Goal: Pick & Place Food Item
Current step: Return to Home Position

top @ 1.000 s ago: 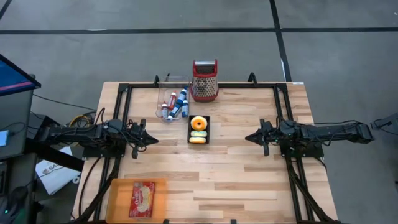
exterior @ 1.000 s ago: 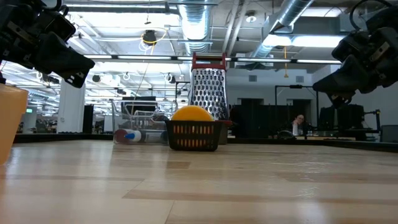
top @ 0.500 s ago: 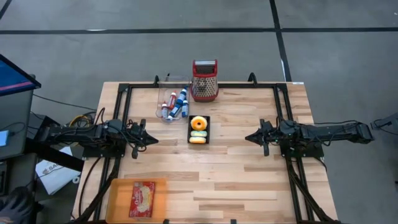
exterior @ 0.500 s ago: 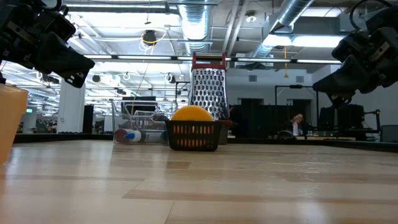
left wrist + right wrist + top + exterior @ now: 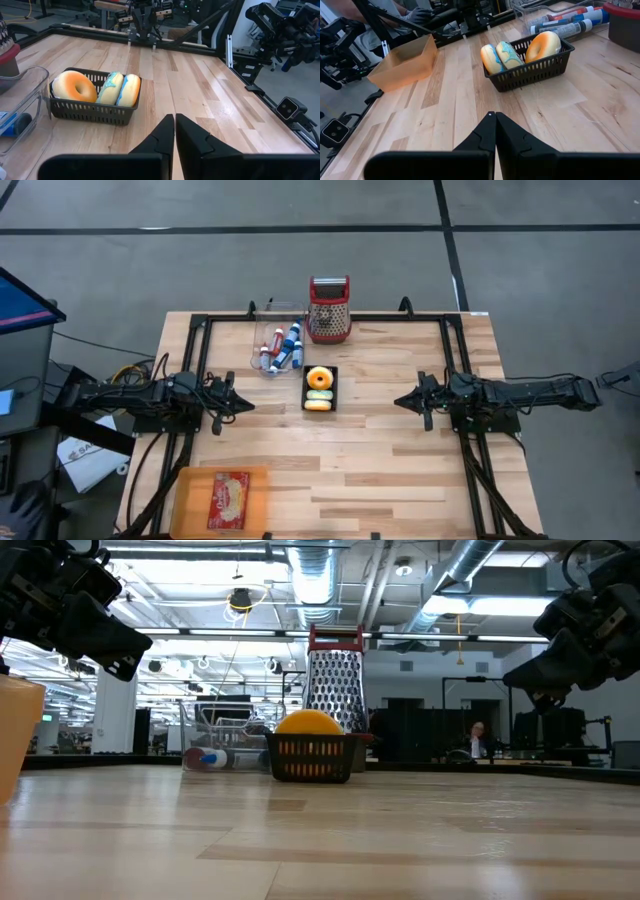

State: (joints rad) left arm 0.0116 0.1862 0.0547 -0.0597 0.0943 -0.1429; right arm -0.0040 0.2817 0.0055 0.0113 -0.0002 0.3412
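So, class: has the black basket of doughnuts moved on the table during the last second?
No. In the high view the black basket sits just where it did, at the same gap from the grater and the transparent bin.

a pale wooden table (image 5: 380, 465) carries a clear bin (image 5: 257, 340) and a red grater (image 5: 329, 315) side by side at its far edge, a black basket (image 5: 304, 390) near the middle, and an orange tray (image 5: 190, 498) at its near left corner.

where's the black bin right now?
High view: the black bin sits near the middle of the table, just below the grater in the picture and lower right of the clear bin.
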